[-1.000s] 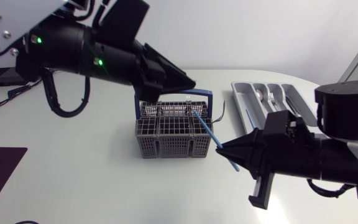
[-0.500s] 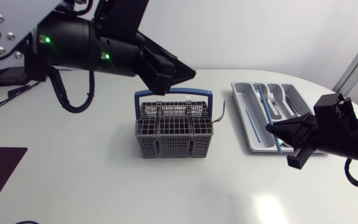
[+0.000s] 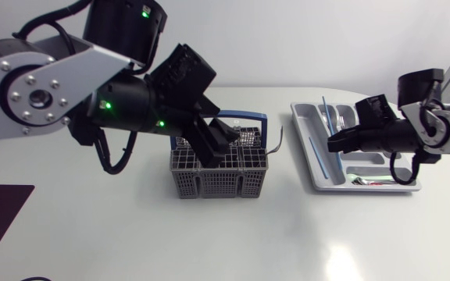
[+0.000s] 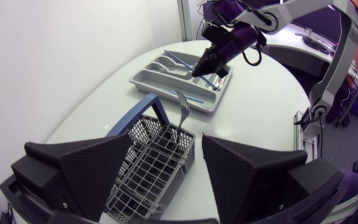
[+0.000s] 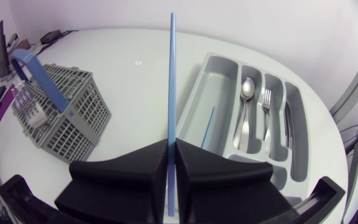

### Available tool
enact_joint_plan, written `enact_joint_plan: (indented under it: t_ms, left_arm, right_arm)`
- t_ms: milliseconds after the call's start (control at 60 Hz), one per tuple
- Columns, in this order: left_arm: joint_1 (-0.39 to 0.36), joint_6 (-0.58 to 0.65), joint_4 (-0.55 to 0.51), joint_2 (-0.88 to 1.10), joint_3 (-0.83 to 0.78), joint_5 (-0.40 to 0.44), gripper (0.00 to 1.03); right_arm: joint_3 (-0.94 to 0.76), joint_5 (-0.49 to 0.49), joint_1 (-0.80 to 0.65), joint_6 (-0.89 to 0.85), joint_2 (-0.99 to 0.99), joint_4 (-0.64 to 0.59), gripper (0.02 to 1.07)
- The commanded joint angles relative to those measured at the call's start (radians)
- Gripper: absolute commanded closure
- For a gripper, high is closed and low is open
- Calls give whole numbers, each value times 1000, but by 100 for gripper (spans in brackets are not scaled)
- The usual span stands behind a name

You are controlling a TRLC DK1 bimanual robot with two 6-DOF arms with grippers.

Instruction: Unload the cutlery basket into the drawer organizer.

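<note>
**Stick held over organizer, slot just off to one side**

Right gripper is pinched tight on the blue stick, fingers nearly meeting w/ only the stick between them. The stick's long axis runs crosswise through the claw. In the right wrist view it sits over the basket-side rim of the drawer organizer. The long slot w/ a second blue stick lies just beside it, on the side away from the cutlery basket, and runs roughly parallel to it. Likely next: small sideways shift and lower, then release.

Left gripper is wide open and holds nothing. It hangs over the basket, w/ an upright fork ahead of its fingers. The left arm is the nearer one for that fork.
</note>
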Motion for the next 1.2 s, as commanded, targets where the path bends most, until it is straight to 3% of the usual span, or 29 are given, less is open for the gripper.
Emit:
enact_joint_plan:
  t_ms: [0,250,417,650,783,900,1183]
  left_arm:
    - [-20,44,19,18,-47,-27,6]
    - [-29,91,50,15,-100,-64,6]
    - [-30,101,75,9,-131,-70,6]
    - [-37,119,124,14,-166,-94,6]
    - [-44,107,138,38,-148,-94,6]
    - [-67,61,113,87,-79,-90,6]
    - [-132,-131,-62,307,246,-82,7]
  right_arm:
    - [59,50,30,81,106,4,101]
    - [231,165,59,150,377,-70,101]
    - [277,210,72,166,459,-97,100]
    - [277,237,90,176,426,-127,55]
    - [246,262,107,178,316,-136,47]
    - [211,265,115,178,227,-139,47]
    - [134,259,115,186,138,-182,46]
